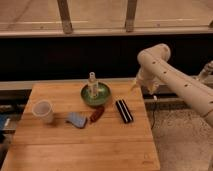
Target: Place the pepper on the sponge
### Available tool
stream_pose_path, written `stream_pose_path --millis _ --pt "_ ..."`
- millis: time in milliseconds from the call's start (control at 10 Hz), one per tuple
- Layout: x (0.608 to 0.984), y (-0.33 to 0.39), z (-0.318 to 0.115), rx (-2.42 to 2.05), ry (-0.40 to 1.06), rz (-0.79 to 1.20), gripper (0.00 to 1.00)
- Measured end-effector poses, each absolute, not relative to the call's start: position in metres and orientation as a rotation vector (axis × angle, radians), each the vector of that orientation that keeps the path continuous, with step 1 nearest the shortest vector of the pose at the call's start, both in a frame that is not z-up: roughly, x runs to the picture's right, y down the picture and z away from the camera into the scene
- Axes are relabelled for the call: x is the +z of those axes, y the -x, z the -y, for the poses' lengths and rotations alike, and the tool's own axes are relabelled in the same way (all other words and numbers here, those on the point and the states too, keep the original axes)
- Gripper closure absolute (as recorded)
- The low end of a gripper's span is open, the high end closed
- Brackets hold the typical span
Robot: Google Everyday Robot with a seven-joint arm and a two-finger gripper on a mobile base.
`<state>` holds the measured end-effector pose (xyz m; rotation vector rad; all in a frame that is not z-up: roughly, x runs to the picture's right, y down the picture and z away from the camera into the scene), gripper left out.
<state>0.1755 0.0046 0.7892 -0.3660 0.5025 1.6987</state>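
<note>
The wooden table (pixel 75 150) is filling the lower left of the camera view. The white arm (pixel 175 82) is reaching in from the right, above the table's right edge. The green bowl (pixel 97 102) is sitting at the table's far middle, with a small pale bottle (pixel 92 82) standing upright in it. The white cup (pixel 43 111) is standing near the left edge. The black bar (pixel 124 110) is lying right of the bowl. The sponge (pixel 76 119) is lying flat in front of the bowl. The pepper (pixel 96 114) is lying on the wood just beside the sponge's right edge, between sponge and bar. The gripper (pixel 135 85) is hanging in the air past the bowl's right side, spread and holding nothing.
</note>
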Motion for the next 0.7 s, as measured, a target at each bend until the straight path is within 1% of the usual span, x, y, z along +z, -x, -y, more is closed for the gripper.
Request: stream_pose_path --millis 500,700 --pt "0.794 -0.047 -0.006 1.588 0.400 -0.475 0.36" --pt "0.794 -0.048 -0.007 1.592 0.398 -0.480 0.36"
